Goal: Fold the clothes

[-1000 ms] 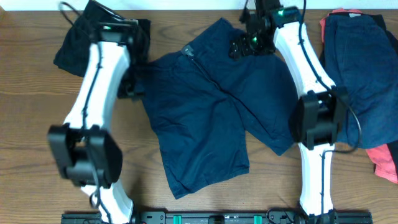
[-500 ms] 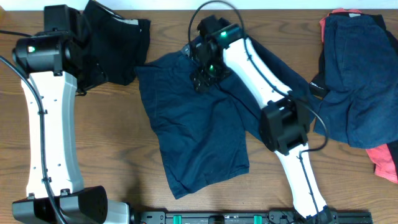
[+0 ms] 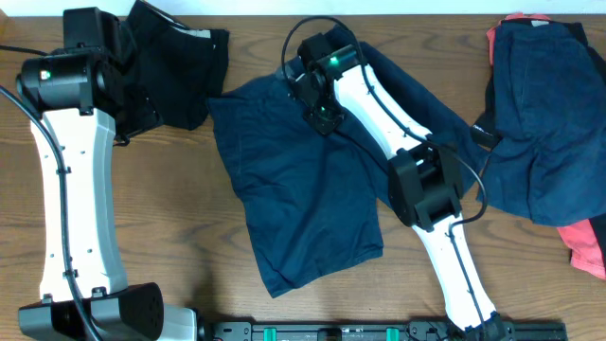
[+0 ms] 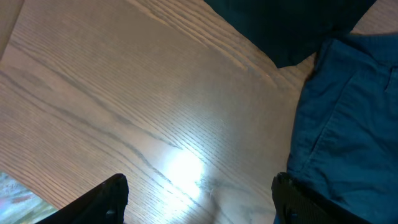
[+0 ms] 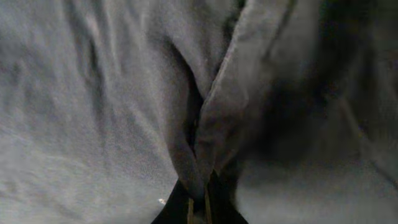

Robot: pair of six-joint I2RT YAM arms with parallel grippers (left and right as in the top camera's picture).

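Navy-blue shorts (image 3: 303, 199) lie spread flat in the middle of the table, waistband toward the back. My right gripper (image 3: 319, 117) rests on them near the waistband. In the right wrist view it is shut on a raised fold of the navy cloth (image 5: 205, 124), pinched between the fingertips. My left gripper (image 4: 199, 205) hangs open over bare wood beside the left edge of the shorts (image 4: 348, 124), holding nothing. Black shorts (image 3: 185, 62) lie crumpled at the back left.
A pile of navy clothes (image 3: 544, 123) sits at the right edge, with a coral-pink piece (image 3: 587, 242) showing under it. The wooden table (image 3: 142, 246) shows bare at the front left. The left arm (image 3: 71, 189) stands along the left side.
My right gripper moved from the back right corner of the shorts to their middle seam below the waistband and closed on a fold. The left arm swung back and left, off the shorts, then held still.
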